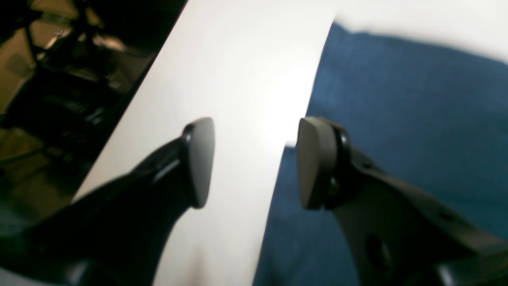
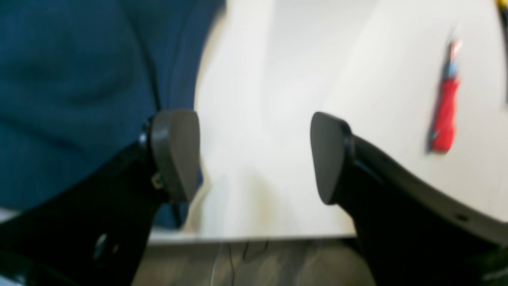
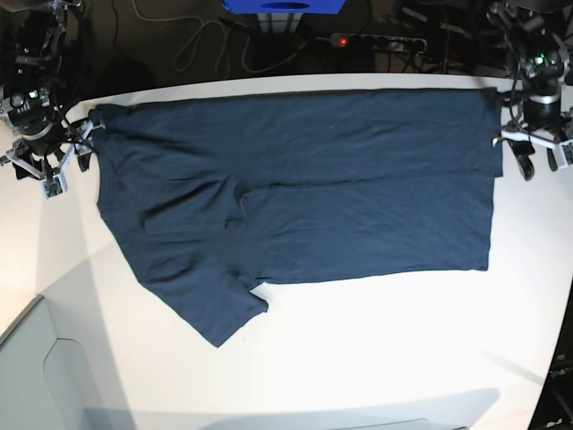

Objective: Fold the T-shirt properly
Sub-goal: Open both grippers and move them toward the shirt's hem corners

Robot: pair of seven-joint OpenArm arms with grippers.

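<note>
T-shirt: My dark blue T-shirt [image 3: 304, 188] lies flat on the white table [image 3: 376, 349]. It is spread out sideways in the base view. The neck end is at that view's left and the straight bottom hem is at its right. One sleeve sticks out toward the front of the table.

Long way: The shirt runs long from one of my claws to the other, so each claw has one end of the shirt beside it.

Left claw: My left claw [image 1: 254, 163] is let go and part open. It holds nothing. The white table shows between its two pads. The shirt lies on the right of this claw in the left wrist view, and its edge runs just past the pad [image 1: 313, 159] on that side. In the base view this claw [image 3: 537, 154] hangs just off the hem end, near the far corner.

Right claw: My right claw [image 2: 254, 155] is let go too and wide apart. It holds nothing. The shirt lies on the left of this claw in the right wrist view. In the base view this claw [image 3: 55, 157] sits just off the neck end, near the far shoulder.

Other thing: A small red thing [image 2: 443, 107] lies on the table away from the shirt. It is too blurry to name.

Which arm is nearer: Each claw is close to its own end, so I think both will be needed together.

Next move: I think each claw must go inward to the cloth edge beside it and pinch there. Then the shirt can fold over.
</note>
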